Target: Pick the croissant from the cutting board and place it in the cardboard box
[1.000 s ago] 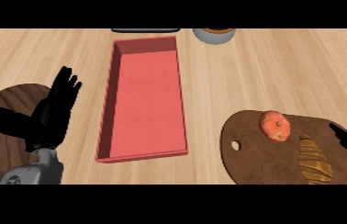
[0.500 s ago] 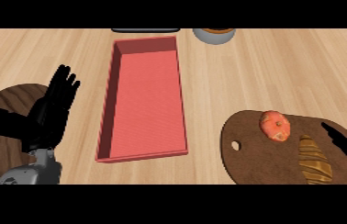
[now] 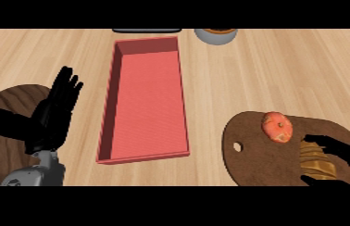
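The croissant [image 3: 315, 161] lies on the dark wooden cutting board [image 3: 256, 162] at the lower right, partly hidden. My right hand [image 3: 329, 144] comes in from the right edge, mostly cut off. Its fingers reach over the croissant's far side and its thumb [image 3: 318, 178] shows at the near side, so the two bracket the croissant without closing on it. The box [image 3: 147, 104], long, red and open-topped, lies in the middle of the counter with nothing in it. My left hand [image 3: 51, 116] rests open, fingers up, to the left of the box.
A round red-orange apple [image 3: 277, 126] sits on the board's far edge, just beyond the croissant. A grey bowl [image 3: 215, 35] and a dark flat object [image 3: 147, 30] stand at the counter's back. A dark round wooden piece [image 3: 17, 97] lies under my left arm.
My right hand has slid left from the edge, further over the croissant. The left hand, box and apple have barely moved.
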